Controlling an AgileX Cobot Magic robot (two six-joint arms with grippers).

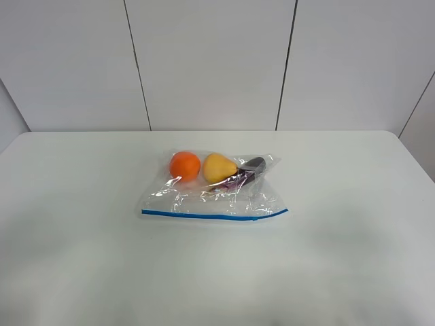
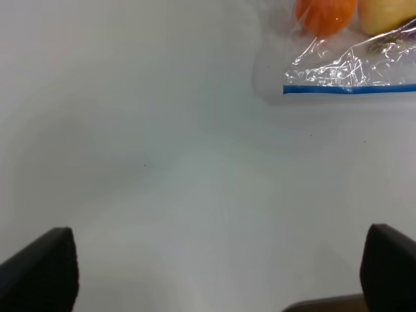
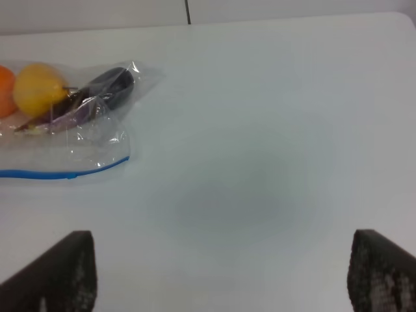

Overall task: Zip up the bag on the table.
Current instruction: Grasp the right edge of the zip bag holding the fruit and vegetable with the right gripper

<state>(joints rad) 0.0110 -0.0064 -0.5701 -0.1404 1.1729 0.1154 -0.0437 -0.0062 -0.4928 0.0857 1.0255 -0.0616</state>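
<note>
Clear bag [image 1: 214,197] lying flat in middle of desk [image 1: 81,258], blue strip [image 1: 214,216] facing front. Orange [image 1: 185,166], pear [image 1: 219,168], eggplant [image 1: 246,173] sitting inside. Left claw [image 2: 214,273], right claw [image 3: 221,270] both hanging spread wide, gripping nothing, apart from bag.

White panelled wall [image 1: 211,61] behind the desk [image 1: 75,272], split by thin dark vertical seams [image 1: 136,64]. Angled side panels [image 1: 8,115] at both edges. Soft, even light.

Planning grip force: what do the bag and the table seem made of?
The bag: thin clear plastic film, glossy, going by crinkles and glints; blue zip strip along one edge. The table: smooth white, faintly sheened, possibly laminate; material unclear.
</note>
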